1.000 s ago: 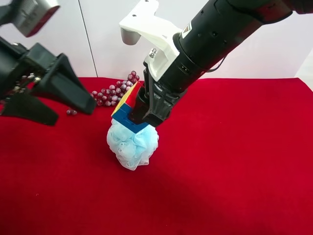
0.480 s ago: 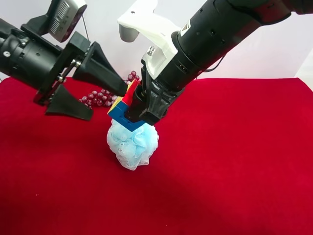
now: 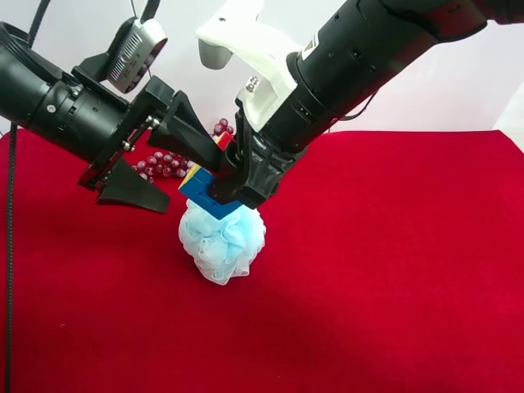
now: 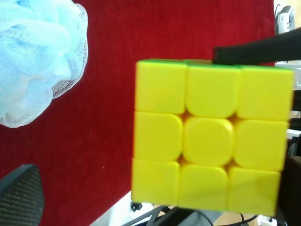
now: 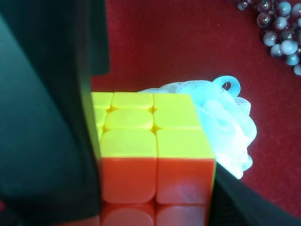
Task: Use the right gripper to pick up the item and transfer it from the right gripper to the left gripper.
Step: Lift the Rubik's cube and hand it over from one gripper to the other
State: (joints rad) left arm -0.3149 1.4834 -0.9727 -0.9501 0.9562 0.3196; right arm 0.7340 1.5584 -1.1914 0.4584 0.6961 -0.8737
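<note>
The item, a small puzzle cube (image 3: 201, 187), shows blue, red and yellow faces and hangs just above the light-blue puff (image 3: 221, 246). My right gripper (image 3: 223, 185), on the arm with the white bracket, is shut on it. The right wrist view shows the cube's yellow and orange-red faces (image 5: 150, 150) between dark fingers (image 5: 42, 122). My left gripper (image 3: 192, 184), on the arm with the silver-grey box, is open, its jaws spread on either side of the cube. The left wrist view shows the cube's yellow face (image 4: 207, 136) close up, with one finger (image 4: 19, 197) beside it.
A bunch of dark red grapes (image 3: 168, 160) lies on the red cloth (image 3: 393, 270) behind the left gripper; it also shows in the right wrist view (image 5: 277, 28). The puff shows in both wrist views (image 5: 225, 127) (image 4: 37, 61). A white wall stands behind.
The left arm has swung in from the exterior high view's left, and its open jaws now reach the cube. The right gripper has held the cube almost still above the puff.
</note>
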